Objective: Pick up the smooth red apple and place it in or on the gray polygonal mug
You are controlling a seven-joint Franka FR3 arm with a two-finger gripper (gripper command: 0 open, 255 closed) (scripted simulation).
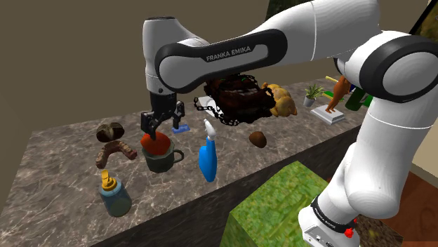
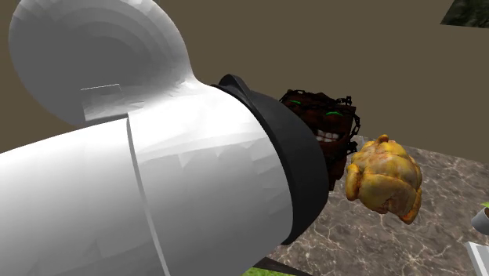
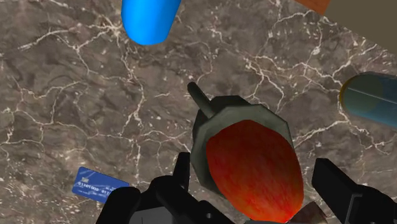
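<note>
The apple (image 3: 254,168), red and glossy, is sitting in the mouth of the mug (image 3: 213,124), with much of it rising above the faceted grey rim. The mug is standing upright on the counter (image 1: 63,154), its handle pointing toward the shoulder view's right. The gripper (image 3: 252,163) is hanging directly over the pair, its black fingers (image 3: 337,188) spread wide. They are flanking the apple on either side, and a gap is showing between the apple and the finger on one side. In the shoulder view the gripper (image 1: 160,130) is reaching straight down, its tips level with the top of the apple (image 1: 156,142) and just above the mug (image 1: 163,160).

A blue card (image 1: 181,128) is lying flat just behind the mug, and a blue spray bottle (image 1: 207,158) is standing near it on the shoulder view's right. A bottle (image 1: 114,196) with a yellow top is standing nearer the front edge of the dark marbled counter, on the shoulder view's left. Farther back, a dark chained object (image 1: 235,98) is sitting beside a roast chicken (image 1: 281,98).

The white arm (image 1: 231,52) is arching over the counter from the mossy green stand (image 1: 277,207). In the second exterior view the arm (image 2: 117,196) is looming across most of the frame, with the chicken (image 2: 384,176) and the dark chained object (image 2: 325,125) showing beyond it.
</note>
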